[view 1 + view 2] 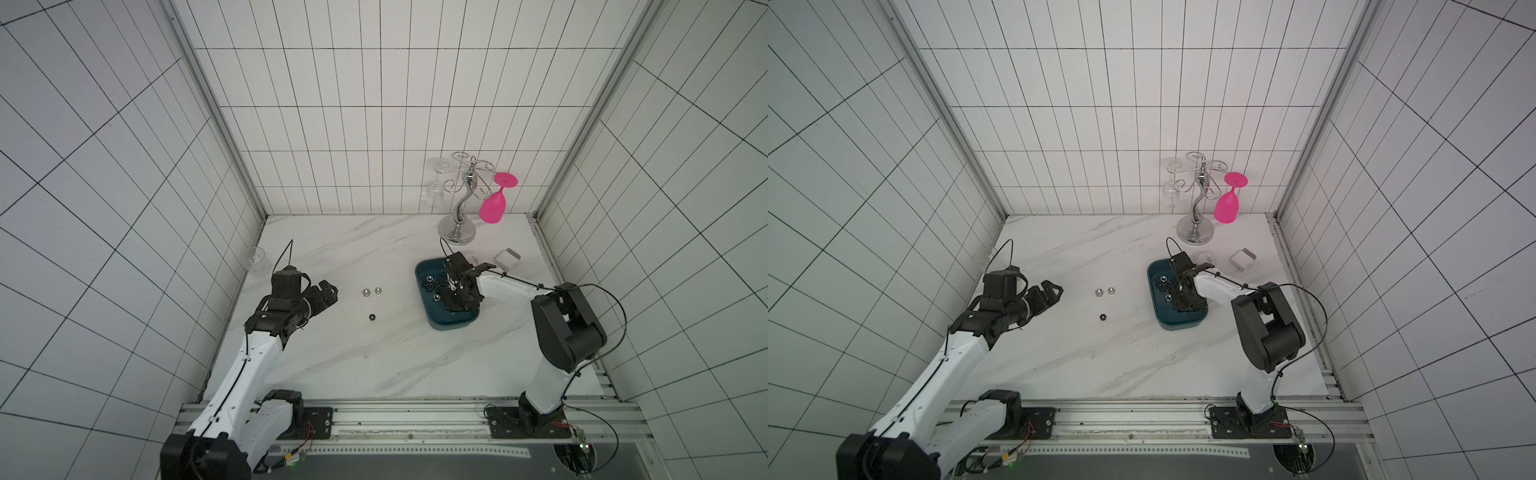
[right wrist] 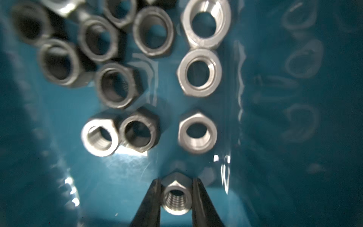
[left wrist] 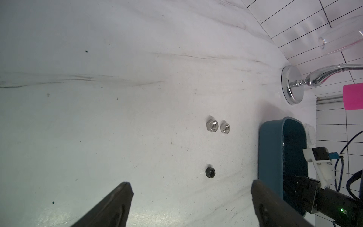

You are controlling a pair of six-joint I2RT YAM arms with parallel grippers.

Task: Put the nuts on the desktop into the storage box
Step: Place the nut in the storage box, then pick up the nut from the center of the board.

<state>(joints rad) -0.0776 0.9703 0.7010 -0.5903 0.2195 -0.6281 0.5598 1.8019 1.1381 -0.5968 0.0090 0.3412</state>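
Right wrist view, entry 1: right tool (image 2: 176,184), jaws clamped on a silver nut (image 2: 176,198), thread hole facing the camera, inside the box (image 2: 117,176). Whether the nut touches the floor cannot be told.

Entry 2: loose contents of the box. Black nuts (image 2: 117,85) lie bunched, several touching. Three silver nuts (image 2: 199,73) lie in a row beside them. A fourth silver one (image 2: 100,137) touches a black one.

Entry 3: box, dark teal, shallow, with rounded corners. It stands on the right half of the tabletop (image 1: 374,365) in both top views (image 1: 449,325) (image 1: 1179,326). The right arm reaches down into it.

Entry 4: nuts outside the box, three in all, left of it.
- Silver pair (image 1: 366,292) (image 1: 377,290), just beside each other, also seen in the left wrist view (image 3: 212,125) (image 3: 225,128).
- Black single (image 1: 372,317) (image 3: 210,172), nearer than the pair and apart from it.

Entry 5: left tool (image 3: 191,184) (image 1: 328,291), jaws apart, holding nothing. It sits above the tabletop, left of the three nuts and pointing toward them.

Entry 6: other items.
- Chrome rack (image 1: 457,232), far right.
- Pink glass (image 1: 493,205), hanging upside down on the rack.
- Carton (image 1: 507,259), white, right of the box's far end.
- Clear cup (image 1: 255,262), by the left wall.
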